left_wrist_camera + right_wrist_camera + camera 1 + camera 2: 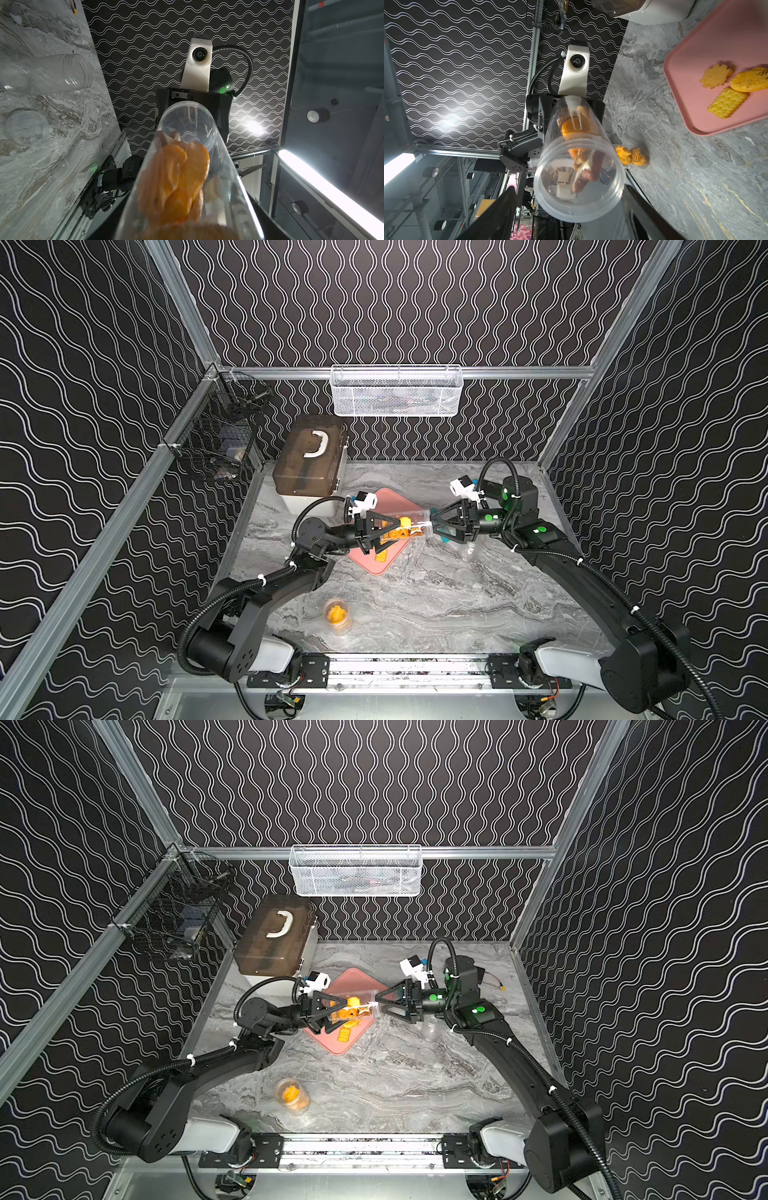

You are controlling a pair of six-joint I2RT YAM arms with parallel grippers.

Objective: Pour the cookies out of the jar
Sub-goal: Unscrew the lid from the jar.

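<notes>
The left gripper [395, 535] is clamping the clear jar [411, 519] sideways over the pink tray [392, 499], most cookies [401, 531] sitting inside and a few lying on the tray, while the right gripper [433, 525] is hovering spread-jawed at its mouth, so the pour is likely needing the lid off first.

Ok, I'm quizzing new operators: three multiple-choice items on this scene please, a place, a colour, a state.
1. The front jar stands: A on the table B in the basket C on the box
2. The tray is: A blue B pink C green
3. The jar in the left hand is: A upright, lidded B sideways, lidded C on the table

1 A, table shows all around it; 2 B, pink in both top views; 3 B, the right wrist view looks at the lid on its mouth.
</notes>
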